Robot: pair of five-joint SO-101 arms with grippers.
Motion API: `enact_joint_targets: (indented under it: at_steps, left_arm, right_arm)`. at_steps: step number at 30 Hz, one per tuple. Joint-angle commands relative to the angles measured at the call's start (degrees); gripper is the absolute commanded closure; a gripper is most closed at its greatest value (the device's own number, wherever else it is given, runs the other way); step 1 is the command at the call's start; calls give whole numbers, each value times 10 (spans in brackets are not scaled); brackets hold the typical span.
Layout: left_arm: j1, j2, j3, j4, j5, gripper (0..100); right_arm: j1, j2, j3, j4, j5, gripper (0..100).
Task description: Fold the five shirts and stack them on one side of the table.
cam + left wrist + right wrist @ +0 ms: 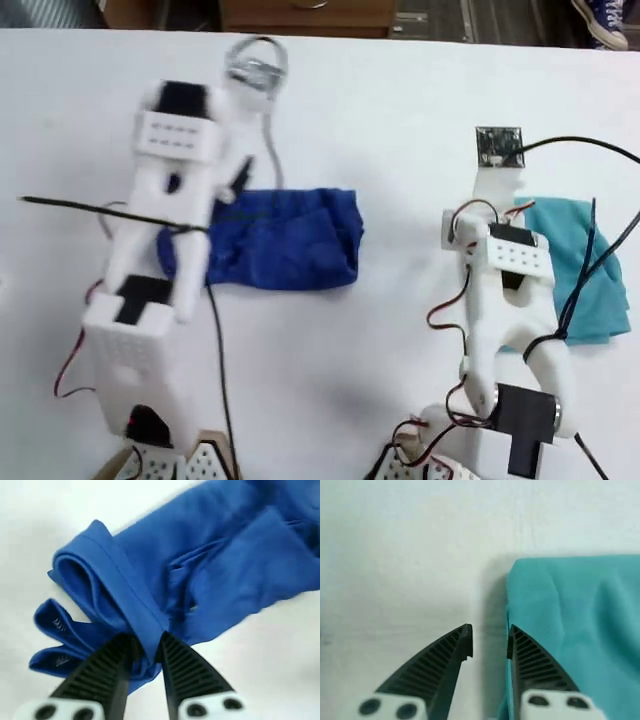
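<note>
A blue shirt [285,240] lies bunched and partly folded left of the table's middle. My left gripper [147,645] is shut on a folded hem of the blue shirt [210,565], at the cloth's left end, with layers of fabric curling beside the fingers. In the high view the left arm [175,150] arches over that end of the shirt. A teal shirt [585,270] lies flat on the right side. My right gripper [490,640] is open and low over the table at the edge of the teal shirt [580,610], with bare table between its fingers.
The white table [400,90] has free room at the back and in the middle between the two shirts. Cables [222,360] run from both arms near the front edge. Wooden furniture [300,12] stands beyond the far edge.
</note>
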Motion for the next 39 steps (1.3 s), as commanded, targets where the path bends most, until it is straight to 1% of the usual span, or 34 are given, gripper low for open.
enact_joint_targets:
  at_steps: [1, 6, 16, 22, 26, 31, 39]
  left_arm:
    - [75, -42, -1, -1, 12, 979]
    - [126, -41, -1, -49, 9, 979]
    - [160, -40, 0, -105, 9, 979]
    - [186, -40, 0, -110, 8, 979]
    - [200, -19, 0, -132, 9, 979]
    - [196, 33, -2, -132, 11, 979]
    - [191, 41, -51, -116, 9, 979]
  right_arm:
    - [4, -29, -5, -8, -4, 875]
    - [5, -29, -5, -8, -4, 875]
    - [13, -29, -5, -8, -16, 875]
    - [16, -29, -4, -13, -16, 875]
    - [15, -29, -4, -13, -16, 875]
    - [15, -29, -4, -13, -16, 875]
    - [15, -29, -4, -13, -16, 875]
